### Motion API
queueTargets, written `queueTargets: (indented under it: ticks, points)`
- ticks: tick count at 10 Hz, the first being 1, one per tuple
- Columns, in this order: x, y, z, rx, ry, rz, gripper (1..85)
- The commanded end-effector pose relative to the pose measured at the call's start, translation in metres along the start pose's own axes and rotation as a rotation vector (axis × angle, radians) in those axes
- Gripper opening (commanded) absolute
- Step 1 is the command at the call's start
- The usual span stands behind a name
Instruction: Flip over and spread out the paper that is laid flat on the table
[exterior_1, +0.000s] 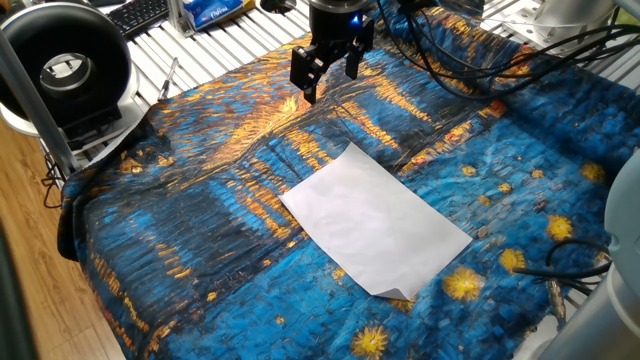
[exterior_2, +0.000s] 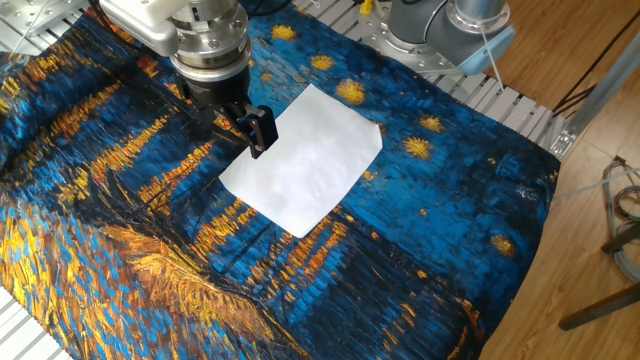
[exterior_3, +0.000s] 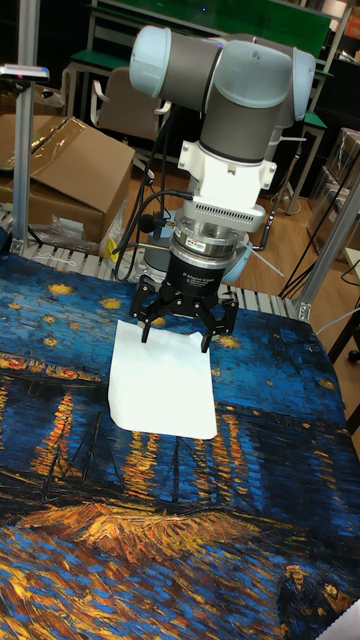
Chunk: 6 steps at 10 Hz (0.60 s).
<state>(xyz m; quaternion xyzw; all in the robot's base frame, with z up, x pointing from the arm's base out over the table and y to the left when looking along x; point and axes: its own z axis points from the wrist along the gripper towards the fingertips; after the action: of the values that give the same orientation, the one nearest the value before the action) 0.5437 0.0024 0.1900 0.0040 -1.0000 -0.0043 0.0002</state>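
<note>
The paper (exterior_1: 375, 222) is a plain white sheet lying flat on the table (exterior_1: 190, 230), which is draped in blue-and-orange cloth. Its near corner (exterior_1: 396, 293) curls up slightly. My gripper (exterior_1: 328, 72) hangs above the cloth beyond the sheet's far corner, open and holding nothing. From the other side, the gripper (exterior_2: 235, 118) hovers over the cloth at one edge of the paper (exterior_2: 305, 165). In the tall view the open gripper (exterior_3: 177, 333) hangs above the paper's far end, clear of it.
A black round fan (exterior_1: 65, 65) and a keyboard (exterior_1: 140, 15) sit on the white slatted surface at the back left. Cables (exterior_1: 560, 272) trail over the right edge. The arm's base (exterior_2: 450, 30) stands by the table edge. A cardboard box (exterior_3: 60, 165) lies behind.
</note>
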Motion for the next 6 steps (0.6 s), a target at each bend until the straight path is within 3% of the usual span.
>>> queueTargets:
  ticks: [1, 2, 6]
  points:
    - [0.0, 0.002, 0.0, 0.0, 0.0, 0.0, 84.0]
    - [-0.015, -0.002, 0.003, 0.013, -0.064, -0.015, 1.0]
    - [-0.013, -0.001, 0.008, 0.01, -0.061, -0.003, 1.0]
